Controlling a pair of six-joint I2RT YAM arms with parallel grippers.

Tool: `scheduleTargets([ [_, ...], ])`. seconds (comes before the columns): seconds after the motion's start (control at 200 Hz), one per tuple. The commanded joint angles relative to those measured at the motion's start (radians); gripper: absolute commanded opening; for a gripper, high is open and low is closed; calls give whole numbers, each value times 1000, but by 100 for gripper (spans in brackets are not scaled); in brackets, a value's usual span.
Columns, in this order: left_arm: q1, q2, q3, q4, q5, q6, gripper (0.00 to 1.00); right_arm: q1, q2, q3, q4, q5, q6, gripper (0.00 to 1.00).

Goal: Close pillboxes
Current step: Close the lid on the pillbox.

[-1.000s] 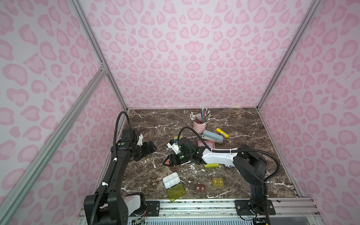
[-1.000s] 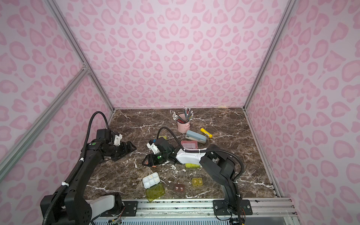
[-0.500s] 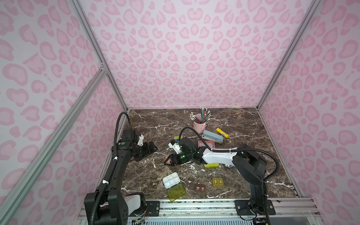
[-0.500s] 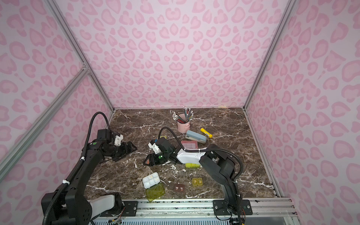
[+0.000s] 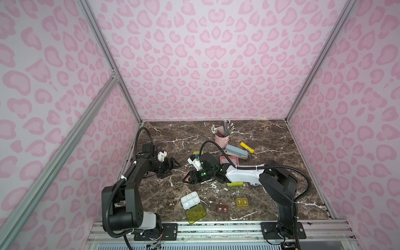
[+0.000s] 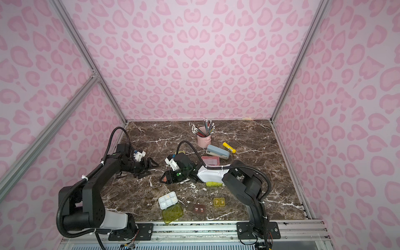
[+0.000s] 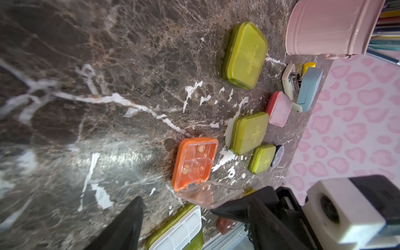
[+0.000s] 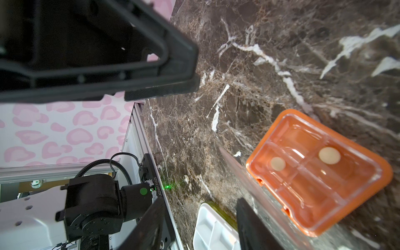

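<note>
The orange pillbox (image 7: pixel 194 162) lies open mid-table with its clear lid (image 7: pixel 208 193) raised. My right gripper (image 8: pixel 200 201) is open and low beside the orange pillbox (image 8: pixel 320 173). One of its fingers (image 8: pixel 255 225) rests against the lid's outer face, and nothing sits between the jaws. My left gripper (image 5: pixel 173 168) hovers open just left of it, holding nothing. A white pillbox (image 5: pixel 190 200) near the front lies open, its yellow-green lid (image 5: pixel 195 213) flat. Closed brown (image 5: pixel 222 208), yellow (image 5: pixel 242 201), pink (image 5: pixel 229 160) and yellow-green (image 7: pixel 244 55) pillboxes lie around.
A pink pencil cup (image 5: pixel 221 138), a grey-blue stapler (image 5: pixel 236 151) and a yellow glue stick (image 5: pixel 246 147) stand behind the right arm. More yellow-green pillboxes (image 7: pixel 250 133) and a round dark-blue one (image 7: pixel 278 153) lie under that arm. Pink walls close three sides.
My left gripper has edged right toward the orange pillbox and its jaws look a little narrower. The right gripper has barely shifted beside the lid.
</note>
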Motion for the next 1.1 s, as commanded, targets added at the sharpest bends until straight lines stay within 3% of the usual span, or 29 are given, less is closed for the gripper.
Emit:
scheduleTargets([
  [0.0,-13,64,36,70,79,-29,67,1,4,-12,58,-15,13,53],
  [0.24,-77,230,121,127,58,-80,27,-12,-9,-31,70,-20,8,48],
  [0.52,-131,374,192,141,38,-88,3,-26,-2,-6,66,-32,4,41],
  [1.095,-160,433,210,74,31,-29,3,-44,32,15,63,-46,-5,34],
])
